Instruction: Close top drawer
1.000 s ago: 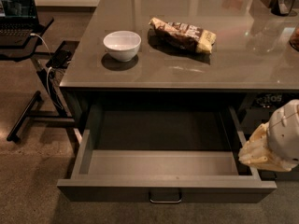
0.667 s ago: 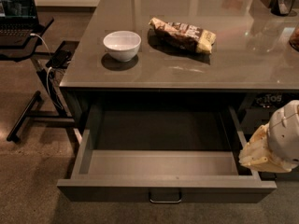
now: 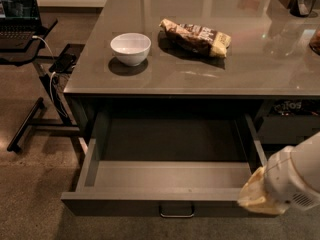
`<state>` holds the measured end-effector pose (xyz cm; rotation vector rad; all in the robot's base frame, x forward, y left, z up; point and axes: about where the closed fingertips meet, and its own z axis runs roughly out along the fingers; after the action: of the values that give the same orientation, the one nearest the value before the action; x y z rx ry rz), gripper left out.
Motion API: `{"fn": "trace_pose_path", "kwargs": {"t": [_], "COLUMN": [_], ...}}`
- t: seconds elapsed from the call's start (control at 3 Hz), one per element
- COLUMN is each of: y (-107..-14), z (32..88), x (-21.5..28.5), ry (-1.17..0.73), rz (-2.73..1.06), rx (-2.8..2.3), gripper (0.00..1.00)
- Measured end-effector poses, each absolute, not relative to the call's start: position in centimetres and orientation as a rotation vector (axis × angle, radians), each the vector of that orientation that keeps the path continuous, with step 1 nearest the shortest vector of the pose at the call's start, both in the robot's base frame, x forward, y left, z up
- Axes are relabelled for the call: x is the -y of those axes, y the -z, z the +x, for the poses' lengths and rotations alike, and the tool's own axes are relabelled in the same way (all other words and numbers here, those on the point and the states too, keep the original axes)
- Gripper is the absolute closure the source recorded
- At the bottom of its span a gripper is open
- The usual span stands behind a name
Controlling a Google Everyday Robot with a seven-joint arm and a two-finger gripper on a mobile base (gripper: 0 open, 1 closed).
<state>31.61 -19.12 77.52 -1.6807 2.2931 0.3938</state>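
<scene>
The top drawer (image 3: 170, 176) is pulled wide open under the grey counter, and its plain grey inside is empty. Its flat front (image 3: 125, 204) faces the camera, with a small metal loop handle (image 3: 177, 212) at the centre. My gripper (image 3: 257, 196) is at the end of the white arm (image 3: 297, 176) at the lower right. Its tan-covered end sits against the right end of the drawer front.
On the counter (image 3: 250, 69) are a white bowl (image 3: 130, 48) and a brown snack bag (image 3: 196, 37). A black laptop stand (image 3: 30, 49) with cables stands on the floor to the left. A shelf with a chip bag (image 3: 287, 106) is to the right of the drawer.
The arm has moved down and to the left, from beside the drawer's right wall to the right end of the drawer front. The drawer has not moved.
</scene>
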Motion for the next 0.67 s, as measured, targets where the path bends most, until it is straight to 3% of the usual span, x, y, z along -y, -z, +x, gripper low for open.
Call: {"fn": "trace_pose_path", "kwargs": {"t": [0.67], "y": [-70.2], "z": [29.2], "x": [17.1], "ry": [-0.559], "rz": [-1.646], "rx": [-2.199], "gripper": [1.0]}}
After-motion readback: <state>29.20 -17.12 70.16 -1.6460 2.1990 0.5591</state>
